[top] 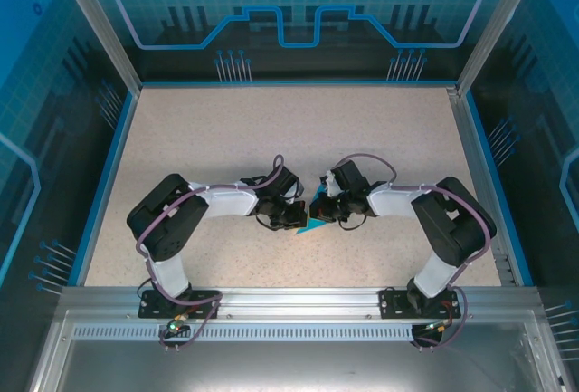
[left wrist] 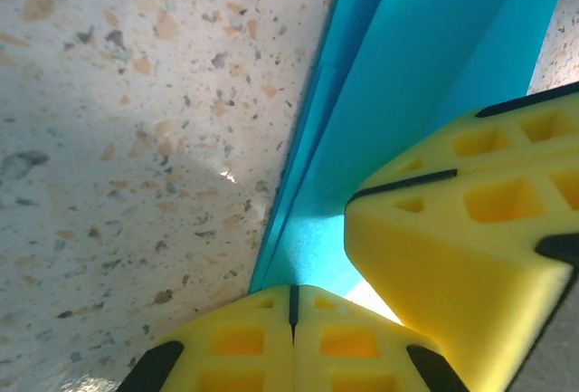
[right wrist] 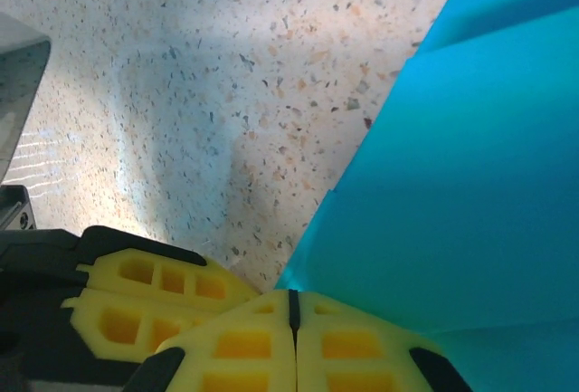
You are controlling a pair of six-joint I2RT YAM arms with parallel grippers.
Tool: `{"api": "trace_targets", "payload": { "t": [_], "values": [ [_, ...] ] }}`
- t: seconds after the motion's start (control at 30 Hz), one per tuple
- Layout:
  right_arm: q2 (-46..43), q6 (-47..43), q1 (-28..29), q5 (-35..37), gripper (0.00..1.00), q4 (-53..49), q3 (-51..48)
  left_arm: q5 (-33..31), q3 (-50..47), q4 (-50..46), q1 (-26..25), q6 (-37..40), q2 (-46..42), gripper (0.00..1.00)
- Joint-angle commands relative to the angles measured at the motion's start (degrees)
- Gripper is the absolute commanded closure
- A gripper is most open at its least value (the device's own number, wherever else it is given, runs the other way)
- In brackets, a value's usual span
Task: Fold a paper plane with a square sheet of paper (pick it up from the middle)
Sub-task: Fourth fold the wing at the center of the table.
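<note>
**Mid-fold, both claws clenched at the crease**

Yellow fingertips [left wrist: 244, 342] of the left claw [left wrist: 291, 306] are filling the bottom of its wrist view, pressing flat against each other with only a thin seam between them. The blue paper [left wrist: 407, 75] is running straight down into that seam, so I am reading this claw as pinching the paper's lower edge. The right claw [right wrist: 291, 310] is doing the same from the other side: pads clenched, with the paper's corner meeting their tips.

From overhead, I am seeing both claws nose to nose near the middle of the speckled surface [top: 226, 138], and the paper is sitting between and partly under them. Its layers are already overlapping, with a long crease running away from the left claw, so I am judging this as a folding step part-way through, not the pickup. It is not yet looking like a finished dart.

For the next move, I am expecting to need one claw holding the paper down while the other lets go and slides along the crease to sharpen it. The risk I am watching is thin paper dragging or tearing if both claws pull at once.
</note>
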Motion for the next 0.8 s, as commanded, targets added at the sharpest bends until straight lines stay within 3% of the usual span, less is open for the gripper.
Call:
{"api": "trace_targets", "payload": {
  "t": [0.0,0.23,0.77],
  "values": [
    [1.35,-1.71,-0.31,-1.75,0.95,-1.40,-1.31,-3.18,-2.06,-4.08,-0.13,0.16,1.68,1.00],
    [6.14,-3.23,-2.64,-0.81,0.96,-3.18,0.87,-3.57,-2.44,-5.32,-0.17,-0.85,1.38,1.00],
    [6.02,-10.07,-16.34,1.74,0.95,-6.48,5.37,-4.14,-2.73,-8.73,-0.18,-1.06,2.48,1.00]
  ]
}}
